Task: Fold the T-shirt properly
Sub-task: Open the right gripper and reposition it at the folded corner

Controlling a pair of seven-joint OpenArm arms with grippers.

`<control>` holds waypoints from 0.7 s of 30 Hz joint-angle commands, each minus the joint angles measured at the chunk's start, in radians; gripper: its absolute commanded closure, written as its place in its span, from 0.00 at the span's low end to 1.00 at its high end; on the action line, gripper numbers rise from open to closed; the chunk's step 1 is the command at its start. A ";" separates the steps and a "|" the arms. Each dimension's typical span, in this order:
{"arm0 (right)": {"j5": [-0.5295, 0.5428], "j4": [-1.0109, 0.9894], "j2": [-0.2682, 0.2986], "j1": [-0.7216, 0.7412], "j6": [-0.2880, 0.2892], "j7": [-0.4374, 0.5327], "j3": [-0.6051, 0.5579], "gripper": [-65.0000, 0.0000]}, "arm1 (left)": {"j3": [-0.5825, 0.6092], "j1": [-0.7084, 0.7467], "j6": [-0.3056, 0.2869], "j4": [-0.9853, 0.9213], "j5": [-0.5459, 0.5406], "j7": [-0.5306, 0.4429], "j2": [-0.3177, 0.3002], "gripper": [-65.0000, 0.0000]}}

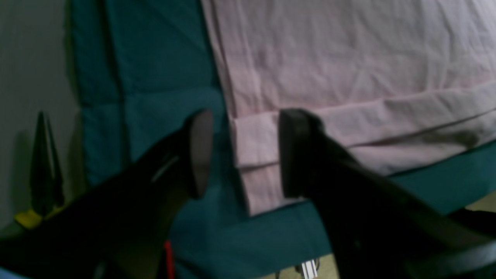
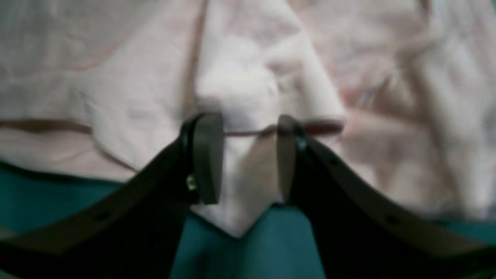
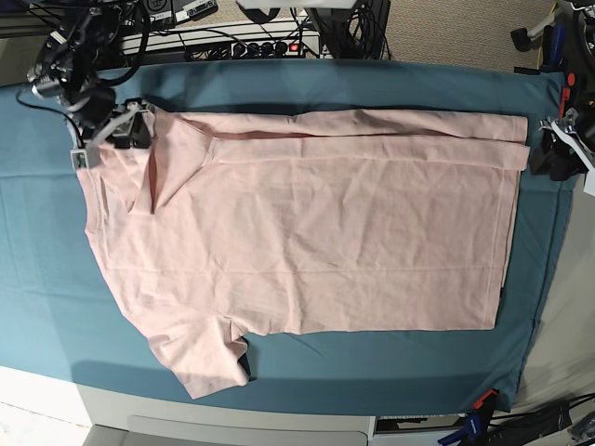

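T-shirt [image 3: 307, 223] flat on teal cloth [image 3: 37, 279]; left gripper [image 1: 246, 153] & right gripper [image 2: 250, 159] both part open, high above the table.

Right gripper [image 2: 248, 159]: two dark jaws standing apart, a pointed corner of cloth below them. T-shirt [image 2: 116, 100]: pale pink, blurred, rumpled into folds, filling the upper part of the view; its corner tip reaches down over the teal table cloth [image 2: 58, 193]. Teal cloth shows along the lower edge, covering the surface.
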 commanded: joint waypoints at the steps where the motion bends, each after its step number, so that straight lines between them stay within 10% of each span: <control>1: -0.019 0.056 0.021 0.007 -0.001 0.041 -0.008 0.64 | -0.008 -0.005 -0.003 0.013 -0.014 -0.018 -0.022 0.55; 21: -0.308 0.195 0.068 -0.056 -0.001 0.144 -0.202 0.64 | -0.008 -0.005 -0.003 0.013 -0.014 -0.018 -0.022 0.55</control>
